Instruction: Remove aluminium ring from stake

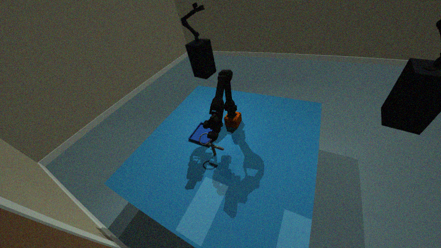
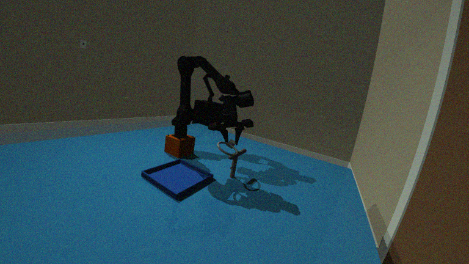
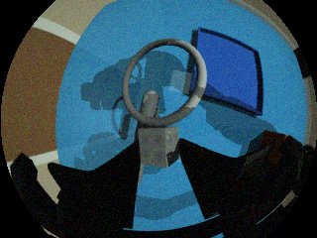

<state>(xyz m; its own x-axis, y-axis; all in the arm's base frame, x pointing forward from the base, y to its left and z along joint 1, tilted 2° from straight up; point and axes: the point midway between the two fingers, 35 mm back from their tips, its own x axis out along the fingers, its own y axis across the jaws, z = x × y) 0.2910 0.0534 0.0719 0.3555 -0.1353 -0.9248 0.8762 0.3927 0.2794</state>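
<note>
Blue tray (image 1: 196,135) (image 2: 178,178) (image 3: 228,69): exterior view, lower centre-left of frame; no ring lies in it.
Alu. ring (image 1: 200,139) (image 2: 219,146) (image 3: 126,86): centre of ext. view, tilted, up at approx. cross-bar level, so off the foot; not yet in tray.
Welded tab (image 2: 232,141) (image 3: 153,146): at ring's edge, btw. the fingertips.
End effector (image 1: 212,136) (image 2: 232,142) (image 3: 158,145): clenched on the tab, pointing down.
Steel stake (image 1: 213,150) (image 2: 233,167) (image 3: 150,104): right of centre, upright; its cross-bar (image 1: 218,147) (image 2: 238,153) overlaps the ring in view, contact I can't tell.
Step in hand: prob. freeing ring past cross-bar.
Next move: keep grip, clear the bar w/o snagging, then go to tray, level ring, lower, release.
</note>
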